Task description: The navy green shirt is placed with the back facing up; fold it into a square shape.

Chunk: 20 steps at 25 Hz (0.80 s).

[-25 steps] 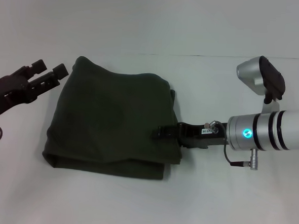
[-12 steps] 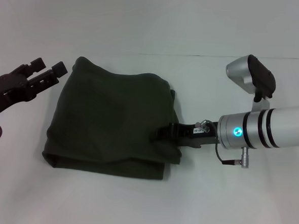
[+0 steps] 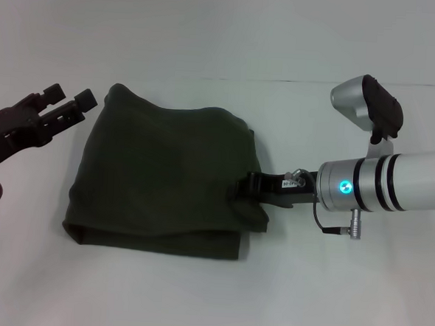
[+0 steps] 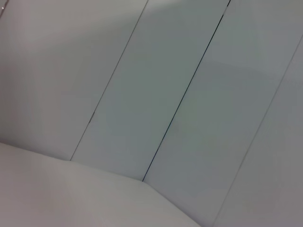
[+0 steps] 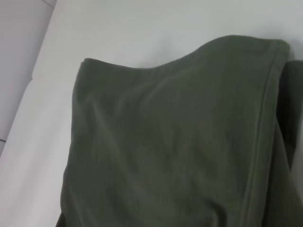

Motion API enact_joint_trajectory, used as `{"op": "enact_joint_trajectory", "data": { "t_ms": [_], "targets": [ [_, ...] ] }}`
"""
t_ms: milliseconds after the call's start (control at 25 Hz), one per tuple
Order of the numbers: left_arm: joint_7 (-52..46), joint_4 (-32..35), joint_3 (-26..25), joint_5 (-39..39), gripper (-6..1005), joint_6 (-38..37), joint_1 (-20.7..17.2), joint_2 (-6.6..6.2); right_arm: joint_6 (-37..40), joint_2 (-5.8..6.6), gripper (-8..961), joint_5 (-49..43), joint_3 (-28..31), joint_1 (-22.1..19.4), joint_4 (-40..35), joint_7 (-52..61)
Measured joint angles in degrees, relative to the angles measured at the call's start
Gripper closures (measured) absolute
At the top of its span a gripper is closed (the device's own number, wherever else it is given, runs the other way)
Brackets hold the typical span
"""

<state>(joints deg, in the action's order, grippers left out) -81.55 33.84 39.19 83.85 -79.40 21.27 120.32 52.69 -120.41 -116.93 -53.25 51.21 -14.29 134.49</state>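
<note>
The dark olive-green cotton shirt (image 3: 165, 174) lies folded into a rough square on the white table (image 3: 305, 301). The right gripper (image 3: 239, 192) sits at its right edge; whether its jaws pinch cloth, I cannot tell. Any drag risks skewing the layers. The left gripper (image 3: 68, 101) hovers beside, jaws wide apart, holding nothing.

Right arm (image 3: 393, 190) in the head view: a fat white tube with two black rings, then a silver collar carrying a small round cyan light (image 3: 341, 187). A silver plug (image 3: 355, 225) sticks out under the collar, with a thin black cable looping off it. Above it, a silver-and-black camera pod (image 3: 369, 104) on a thin metal bracket. The right gripper (image 3: 256, 191) is black, with a small white label. Left gripper (image 3: 62, 103): dark, blocky, on a dark brownish-black arm, a thin reddish cable beneath.
</note>
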Motion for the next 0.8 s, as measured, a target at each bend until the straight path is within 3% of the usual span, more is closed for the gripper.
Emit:
{"op": "enact_joint_trajectory", "data": {
  "t_ms": [160, 800],
  "targets": [
    [0.0, 0.0, 0.0, 0.0, 90, 0.5, 0.1, 0.00, -0.1, 0.10, 840, 1.1, 0.3, -0.6, -0.4, -0.9],
    [-0.1, -1.4, 0.0, 0.0, 90, 1.6, 0.7, -0.08, 2.1, 0.50, 858, 3.0, 0.3, -4.9, -3.9, -2.9]
  ]
}}
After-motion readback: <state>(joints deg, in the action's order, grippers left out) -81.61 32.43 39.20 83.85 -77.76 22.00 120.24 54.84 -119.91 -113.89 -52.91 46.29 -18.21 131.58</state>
